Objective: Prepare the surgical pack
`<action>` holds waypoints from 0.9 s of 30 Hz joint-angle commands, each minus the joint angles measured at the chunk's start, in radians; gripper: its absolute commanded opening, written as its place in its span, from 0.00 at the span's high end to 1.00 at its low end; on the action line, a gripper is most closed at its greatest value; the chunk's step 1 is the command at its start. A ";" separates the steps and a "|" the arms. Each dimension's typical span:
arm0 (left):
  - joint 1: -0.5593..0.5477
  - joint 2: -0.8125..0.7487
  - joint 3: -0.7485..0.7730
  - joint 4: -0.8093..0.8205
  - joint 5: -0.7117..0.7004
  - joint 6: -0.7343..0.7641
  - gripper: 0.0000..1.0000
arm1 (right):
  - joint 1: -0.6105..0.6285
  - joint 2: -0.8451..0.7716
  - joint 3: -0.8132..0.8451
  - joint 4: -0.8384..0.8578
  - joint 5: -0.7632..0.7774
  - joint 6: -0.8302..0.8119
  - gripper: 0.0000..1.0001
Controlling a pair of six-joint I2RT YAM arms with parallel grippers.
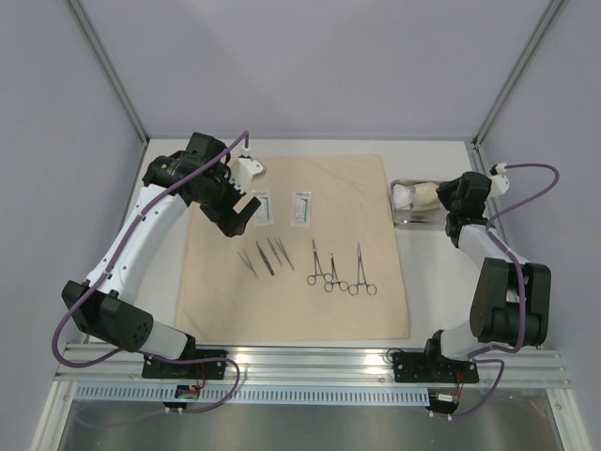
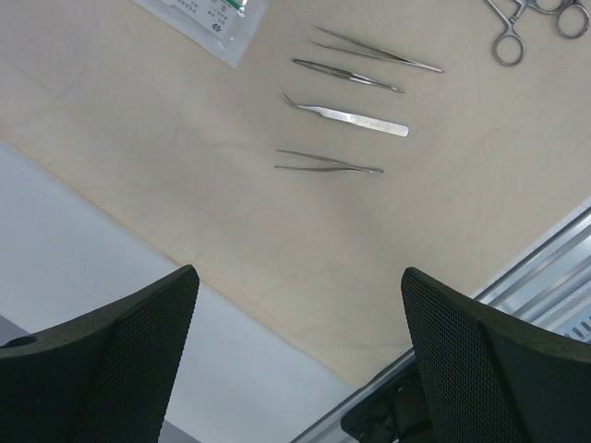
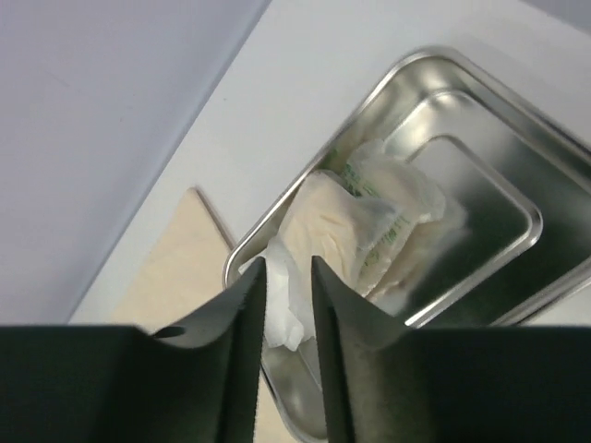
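The tan cloth sheet (image 1: 291,301) lies flat mid-table. On it are two white packets (image 1: 302,207), several tweezers (image 1: 266,256) and three steel clamps (image 1: 335,271). My left gripper (image 1: 242,214) hovers open and empty over the cloth's left part. In its wrist view (image 2: 297,277) the tweezers (image 2: 355,115), a packet (image 2: 217,18) and clamp handles (image 2: 517,28) show ahead. The steel tray (image 1: 406,219) stands right of the cloth and holds gauze pads (image 1: 413,195). My right gripper (image 3: 288,263) is over the tray (image 3: 471,185), its fingers narrowly set toward a white gauze pad (image 3: 282,305) beside the pile (image 3: 360,221).
An aluminium rail (image 1: 310,362) runs along the table's near edge, and it also shows in the left wrist view (image 2: 545,268). Grey walls and frame posts close in the back and sides. Bare white table (image 2: 74,240) borders the cloth on the left.
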 commanded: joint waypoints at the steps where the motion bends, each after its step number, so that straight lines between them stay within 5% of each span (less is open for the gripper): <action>1: -0.002 -0.016 0.004 -0.001 0.014 0.005 0.00 | -0.016 0.056 0.150 -0.088 -0.130 -0.177 0.78; 7: -0.002 -0.023 -0.003 -0.001 0.007 0.008 0.00 | -0.064 0.228 0.309 -0.156 -0.264 -0.152 1.00; 17: -0.002 -0.014 -0.006 -0.001 0.001 0.013 0.00 | -0.073 0.385 0.301 -0.079 -0.334 -0.080 0.99; 27: -0.002 -0.006 -0.003 -0.002 0.002 0.016 0.00 | -0.069 0.315 0.332 -0.093 -0.324 -0.115 0.99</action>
